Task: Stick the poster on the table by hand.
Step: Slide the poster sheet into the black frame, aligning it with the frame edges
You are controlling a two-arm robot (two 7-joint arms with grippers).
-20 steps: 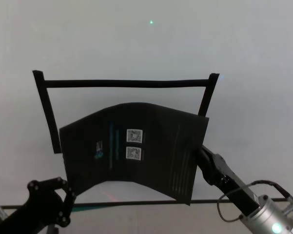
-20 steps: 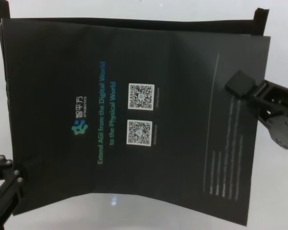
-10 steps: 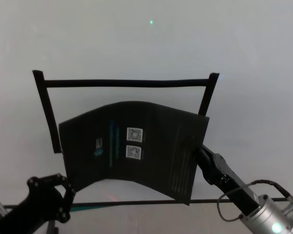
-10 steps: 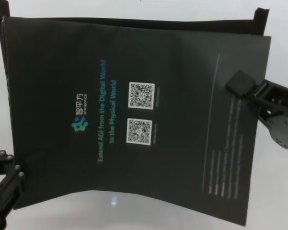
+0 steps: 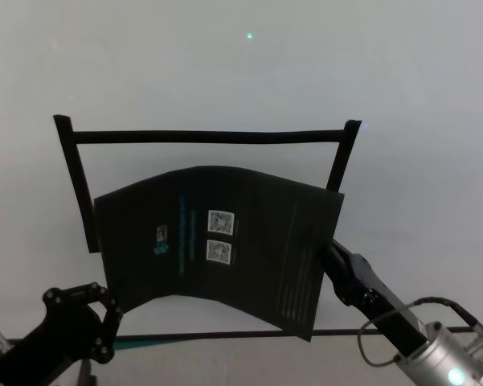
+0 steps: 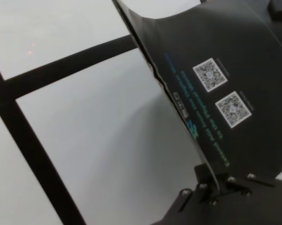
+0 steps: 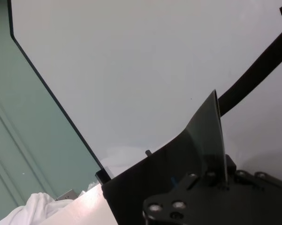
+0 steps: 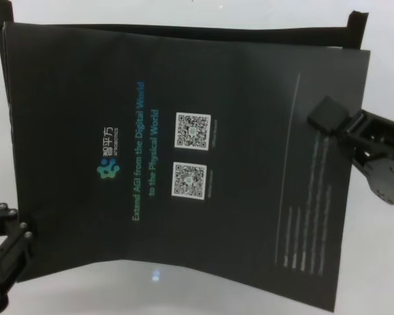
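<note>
The poster [image 5: 217, 241] is a black sheet with teal text and two white QR codes, held bowed above the white table [image 5: 225, 64]. My left gripper [image 5: 111, 310] is shut on its near left corner, also seen in the chest view [image 8: 16, 236] and the left wrist view [image 6: 216, 190]. My right gripper [image 5: 325, 251] is shut on the poster's right edge about halfway along, with one black fingertip [image 8: 328, 117] lying on the printed face. The poster [image 8: 183, 164] fills most of the chest view and hides the table under it.
Black tape strips [image 5: 209, 137] frame a rectangle on the table behind the poster. The table's near edge [image 5: 225, 332] runs just under the poster. Off the table's side edge [image 7: 51, 93] are a green floor and a white cloth [image 7: 28, 208].
My left gripper has shifted slightly left, drawing the poster's left edge outward and its near edge a little higher. The right gripper has stayed put.
</note>
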